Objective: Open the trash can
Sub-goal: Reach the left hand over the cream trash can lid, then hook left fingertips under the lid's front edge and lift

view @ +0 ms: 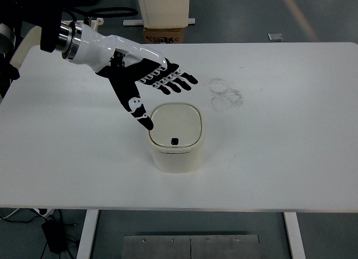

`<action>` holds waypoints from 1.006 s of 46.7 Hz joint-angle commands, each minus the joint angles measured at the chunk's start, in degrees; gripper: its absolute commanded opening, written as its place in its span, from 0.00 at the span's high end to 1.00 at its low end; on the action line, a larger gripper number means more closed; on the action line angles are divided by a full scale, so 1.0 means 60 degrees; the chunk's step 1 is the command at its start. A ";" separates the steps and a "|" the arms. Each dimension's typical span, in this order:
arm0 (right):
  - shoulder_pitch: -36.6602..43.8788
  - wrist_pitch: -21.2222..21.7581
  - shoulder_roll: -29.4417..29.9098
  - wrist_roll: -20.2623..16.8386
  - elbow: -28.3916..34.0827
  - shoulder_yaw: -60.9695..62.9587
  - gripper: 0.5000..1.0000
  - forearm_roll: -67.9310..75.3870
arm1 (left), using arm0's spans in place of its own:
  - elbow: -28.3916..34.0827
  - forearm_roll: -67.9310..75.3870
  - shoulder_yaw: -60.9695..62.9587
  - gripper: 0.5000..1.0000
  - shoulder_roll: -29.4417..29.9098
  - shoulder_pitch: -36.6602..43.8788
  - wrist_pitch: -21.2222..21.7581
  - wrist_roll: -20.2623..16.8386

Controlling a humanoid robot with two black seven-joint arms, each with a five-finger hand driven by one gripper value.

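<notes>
While the lid is not yet lifted, the scene reads like this, left to right.

Left arm: it enters from the upper left corner, a white forearm with a metal wrist ring, reaching out over the white table [291, 158].

Left hand [146, 83]: fingers spread flat and holding nothing, with the four long fingers pointing right and the thumb [140, 112] angled down toward the can.

Thumb tip: it sits at the near left edge of the can's lid; whether it touches cannot be told from above.

Trash can [176, 144]: a small cream bin with rounded corners, standing upright near the table's middle, just below the hand.

Lid [178, 123]: closed and level, with a small dark button [174, 141] near its front edge (probably the release).

Marks: faint ring-shaped smudges [225, 94] on the tabletop to the right of the hand, well apart from the can.

Right arm: not in the picture.

Doing the step well: the dark button seems the likely target, so one fingertip should come straight down on it. The can looks light, so a sideways shove could slide or tip it.
</notes>
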 commanded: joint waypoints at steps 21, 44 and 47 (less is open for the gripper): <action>-0.0001 0.0000 0.0000 0.0000 -0.0001 0.0000 0.01 0.0000 | -0.0077 0.0703 0.0654 0.00 -0.0891 0.0461 0.0002 0.0062; -0.0001 0.0000 0.0000 0.0000 -0.0001 0.0000 0.01 0.0000 | -0.0004 0.0923 0.0639 0.00 -0.1126 0.0944 0.0002 0.0077; -0.0001 0.0000 0.0000 0.0000 -0.0001 0.0000 0.01 0.0000 | 0.0040 0.0967 0.0639 0.00 -0.1126 0.0973 0.0002 0.0077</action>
